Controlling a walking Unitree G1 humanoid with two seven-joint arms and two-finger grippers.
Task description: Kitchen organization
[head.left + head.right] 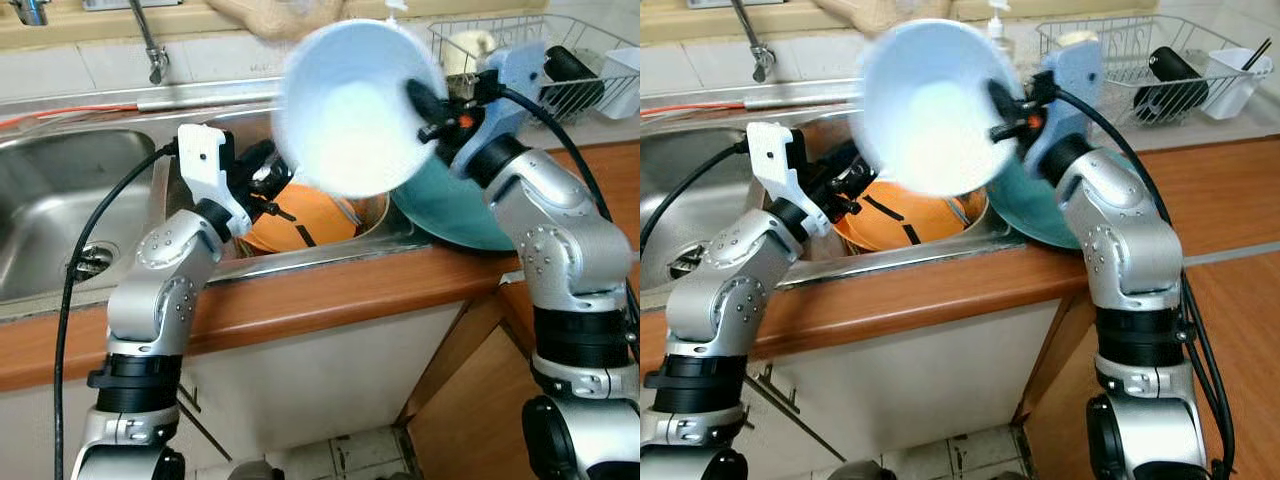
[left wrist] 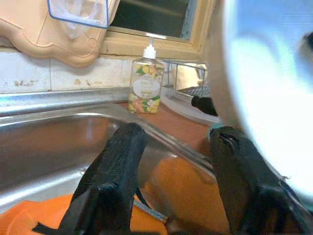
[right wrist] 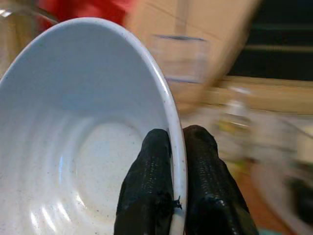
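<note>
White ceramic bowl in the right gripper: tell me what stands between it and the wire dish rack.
Nothing visible blocks the way. The right gripper pinches the rim of the white ceramic bowl, held in the air above the sink. The wire dish rack stands further to the robot's right on the counter; the teal plate lies lower, beneath the bowl.

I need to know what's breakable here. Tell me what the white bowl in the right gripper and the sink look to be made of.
White bowl: probably glazed ceramic or stoneware. It has a glossy surface, fine dark speckles and soft ridges inside, though speckled melamine would look much the same. The right gripper pinches its rim.

Sink: stainless steel, judging by its brushed grey sheen and dull reflections.
</note>
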